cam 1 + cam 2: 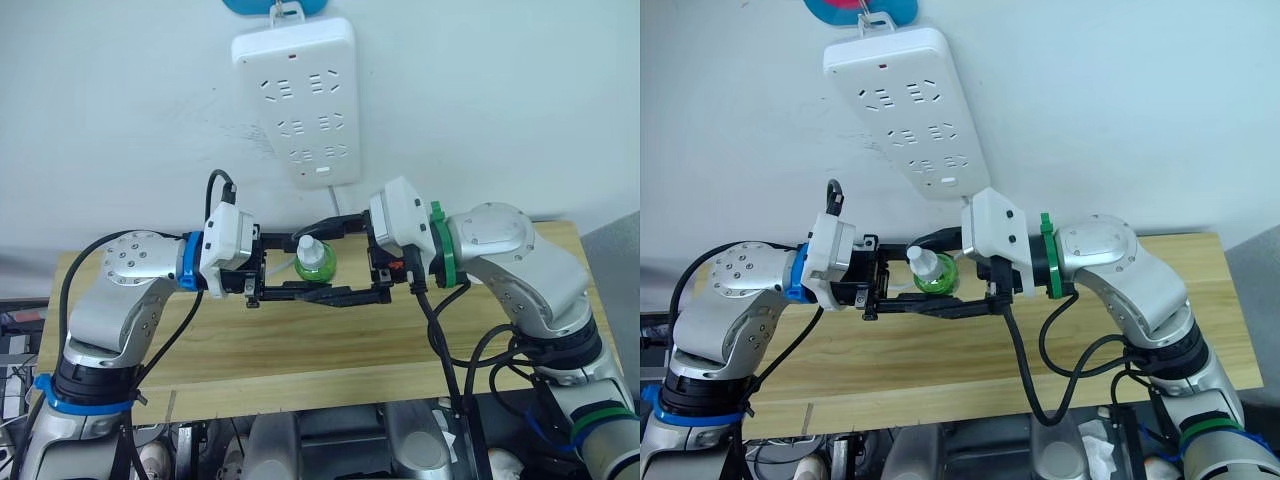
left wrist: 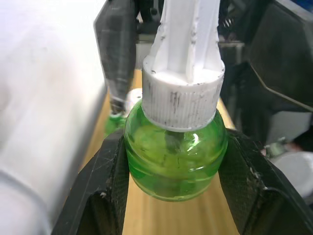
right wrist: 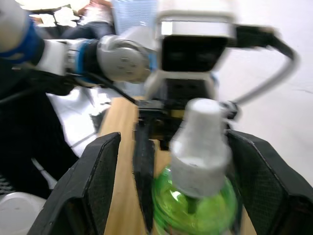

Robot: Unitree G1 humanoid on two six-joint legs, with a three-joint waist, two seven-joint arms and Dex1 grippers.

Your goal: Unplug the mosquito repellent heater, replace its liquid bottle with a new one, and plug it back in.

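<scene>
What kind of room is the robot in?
Probably a lab or workshop set up for robot tests. A wooden table stands against a plain white wall where a power strip hangs, and both grippers meet at a small green bottle above the table.

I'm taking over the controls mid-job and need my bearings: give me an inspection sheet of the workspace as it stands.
Surface: wooden table, bare wood showing in front of the arms.
Job's things: green bottle with white cap held upright above the table between both tools. No heater seen; none plugged into the power strip.
Clutter: nothing seen on the table but a second green bottle with a white cap.
Grippers: left tool is shut on the bottle's green body, one finger on each side. Right tool is open, its fingers flanking the same bottle without clearly touching it.
Cables: black cables loop from each wrist and hang down past the table's front edge.
Surroundings: white wall behind; the power strip hangs on it, all sockets empty.
</scene>
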